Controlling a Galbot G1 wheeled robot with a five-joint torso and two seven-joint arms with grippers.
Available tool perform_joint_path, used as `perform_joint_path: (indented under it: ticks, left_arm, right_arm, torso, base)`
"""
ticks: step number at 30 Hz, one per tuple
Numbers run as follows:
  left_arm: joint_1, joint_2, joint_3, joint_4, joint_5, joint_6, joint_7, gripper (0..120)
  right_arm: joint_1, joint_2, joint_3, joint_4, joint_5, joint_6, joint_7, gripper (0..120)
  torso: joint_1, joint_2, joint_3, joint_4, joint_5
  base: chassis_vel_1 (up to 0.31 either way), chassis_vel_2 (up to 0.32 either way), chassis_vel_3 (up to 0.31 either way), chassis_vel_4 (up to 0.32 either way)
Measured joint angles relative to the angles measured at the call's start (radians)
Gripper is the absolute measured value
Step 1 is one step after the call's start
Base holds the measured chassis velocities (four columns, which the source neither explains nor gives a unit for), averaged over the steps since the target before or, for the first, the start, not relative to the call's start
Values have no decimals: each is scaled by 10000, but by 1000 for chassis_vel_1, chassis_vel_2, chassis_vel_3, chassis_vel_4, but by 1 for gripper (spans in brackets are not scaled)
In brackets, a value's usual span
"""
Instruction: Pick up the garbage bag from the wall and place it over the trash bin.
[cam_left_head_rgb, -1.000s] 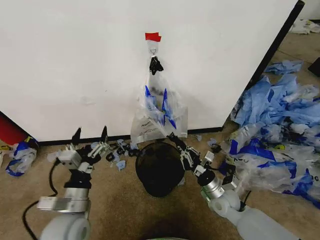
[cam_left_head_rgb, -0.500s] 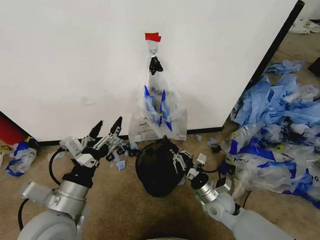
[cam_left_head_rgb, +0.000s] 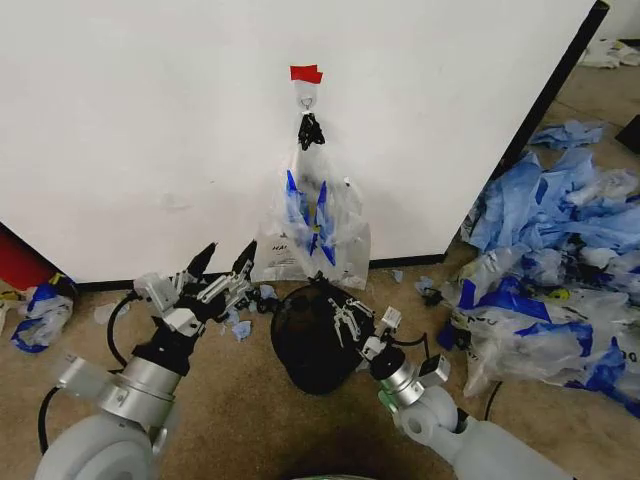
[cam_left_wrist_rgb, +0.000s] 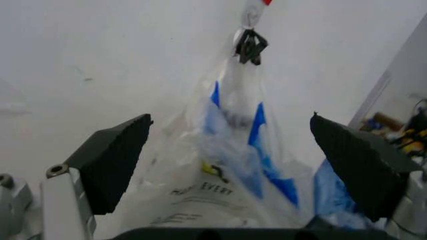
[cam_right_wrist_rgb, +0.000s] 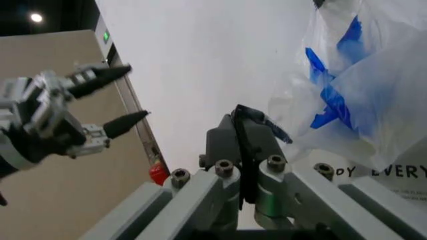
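1. Head view: the garbage bag (cam_left_head_rgb: 312, 235) hangs flat against the wall (cam_left_head_rgb: 150, 120), held by a black clip (cam_left_head_rgb: 311, 130) on a small hook (cam_left_head_rgb: 307, 99) under a strip of red tape (cam_left_head_rgb: 306, 73). Hanging it this way keeps it up where an arm can get at it.
2. The trash bin (cam_left_head_rgb: 310, 335) stands on the floor right below the bag, close to the wall's black base strip, so the bag likely needs only a short carry down onto the rim.
3. The left tool (cam_left_head_rgb: 224, 262) hovers just left of the bin, near the bag's lower corner, with its two dark fingers spread apart and nothing between them. In the left wrist view those fingers (cam_left_wrist_rgb: 110, 160) frame the bag (cam_left_wrist_rgb: 230, 165), which suggests it is lined up to reach for it.
4. The right tool (cam_left_head_rgb: 343, 317) sits with its fingers over the bin's opening. In the right wrist view its fingers (cam_right_wrist_rgb: 243, 145) are pressed together, with a thin dark scrap or edge at the tips; I cannot tell what it is.
5. The floor (cam_left_head_rgb: 250, 410) is brown and littered with small blue scraps near the wall. A heap of blue and clear bags (cam_left_head_rgb: 560, 260) fills the right side, and another bag (cam_left_head_rgb: 40, 310) lies at the far left beside something red.
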Motion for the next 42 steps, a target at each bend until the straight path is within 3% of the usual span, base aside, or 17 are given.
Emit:
perform_joint_path:
  ticks: [5,10,17,20,25,42]
  left_arm:
    - [-45,330,136,-161,-468,167,-173,94]
    - [-406,1055,217,-843,-2987,736,-211,94]
    - [-1157,1778,625,-678,-4397,727,-172,95]
    - [-1452,1884,830,-432,-4528,705,-245,95]
    - [-2676,2281,1905,740,-4647,634,-579,94]
    - [-5716,2855,4415,2747,-4932,457,-1062,94]
  right_arm:
    - [-162,-113,8,54,-85,-33,-35,0]
    - [-226,2,-80,240,-106,-76,17,0]
    - [-295,122,-252,277,-117,-107,20,0]
    - [-296,157,-279,276,-130,-114,35,0]
    - [-194,369,-395,115,-259,-136,188,0]
    - [-218,500,-310,-92,-387,-133,298,0]
  torso:
    - [0,0,1,-1,-3]
    - [0,0,0,0,-1]
    - [-1,0,-1,-1,6]
    - [0,0,0,-2,-1]
    - [0,0,1,-2,1]
    - [0,0,1,-2,2]
  base:
    - [0,0,0,0]
    - [0,0,0,0]
    - [0,0,0,0]
    - [0,0,0,0]
    - [0,0,0,0]
    - [0,0,0,0]
